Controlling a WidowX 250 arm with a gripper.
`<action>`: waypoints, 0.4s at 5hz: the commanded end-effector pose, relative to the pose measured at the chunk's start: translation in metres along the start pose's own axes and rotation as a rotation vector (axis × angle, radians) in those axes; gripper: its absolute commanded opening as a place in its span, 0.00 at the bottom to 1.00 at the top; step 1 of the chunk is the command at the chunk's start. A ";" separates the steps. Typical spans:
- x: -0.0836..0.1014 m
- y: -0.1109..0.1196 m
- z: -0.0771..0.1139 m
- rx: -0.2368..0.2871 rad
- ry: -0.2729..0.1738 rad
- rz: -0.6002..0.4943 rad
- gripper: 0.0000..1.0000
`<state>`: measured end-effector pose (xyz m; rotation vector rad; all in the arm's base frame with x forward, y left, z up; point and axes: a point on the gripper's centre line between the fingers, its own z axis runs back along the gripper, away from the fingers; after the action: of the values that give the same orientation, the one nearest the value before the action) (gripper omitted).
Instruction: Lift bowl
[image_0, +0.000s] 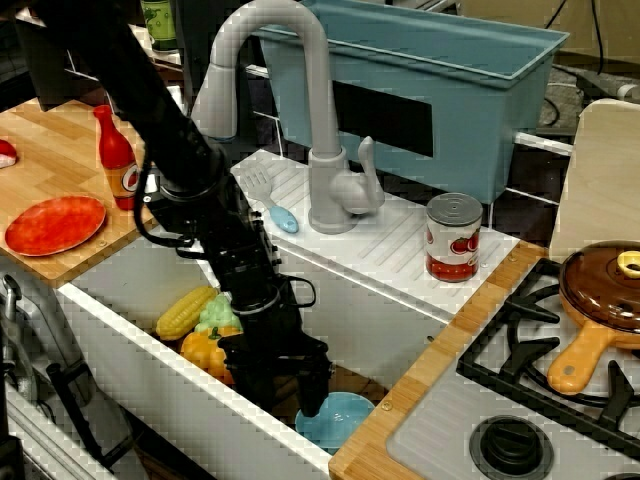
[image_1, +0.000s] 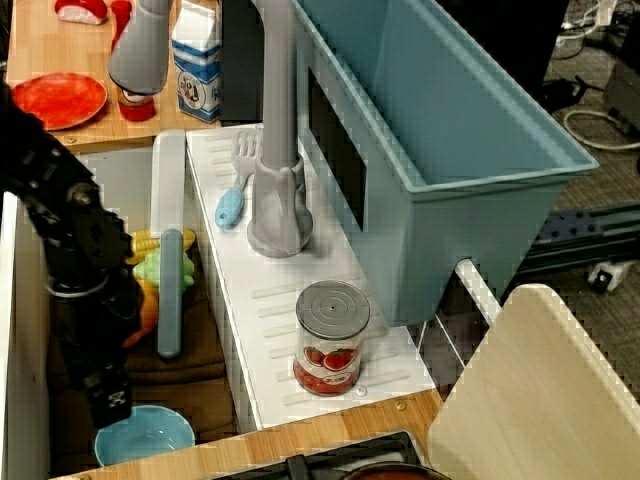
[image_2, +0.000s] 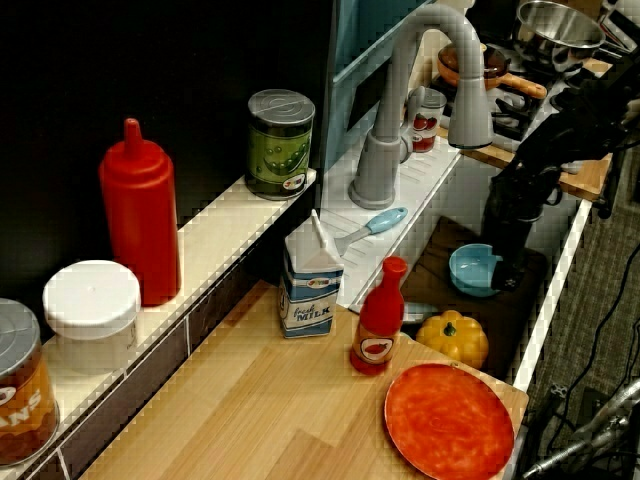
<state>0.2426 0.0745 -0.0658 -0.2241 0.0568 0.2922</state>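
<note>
The bowl (image_0: 340, 420) is small, round and light blue, and it lies in the near right corner of the sink (image_0: 120, 345). It also shows as the bowl (image_1: 148, 438) from above and the bowl (image_2: 470, 270) from the side. My black arm reaches down into the sink. The gripper (image_0: 300, 405) points down at the bowl's left rim, with one dark finger (image_0: 312, 395) over that rim. The other finger is hidden behind the gripper body and the sink's front wall. Seen from above, the gripper (image_1: 112, 408) covers the bowl's upper-left edge, and in the side view the gripper (image_2: 505, 272) is against its rim.
A toy corn (image_0: 185, 312), a green vegetable (image_0: 218, 315) and an orange pumpkin (image_2: 455, 338) lie in the sink beside the arm. The grey faucet (image_0: 300, 110) arches overhead. A red-orange plate (image_0: 55, 224), a red bottle (image_0: 116, 160), a can (image_0: 453, 237) and a stove pan (image_0: 600, 300) surround the sink.
</note>
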 end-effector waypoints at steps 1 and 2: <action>0.019 -0.003 -0.012 0.003 -0.041 0.017 1.00; 0.021 -0.003 -0.019 -0.037 -0.059 0.055 1.00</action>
<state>0.2581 0.0664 -0.0909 -0.2555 0.0334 0.3574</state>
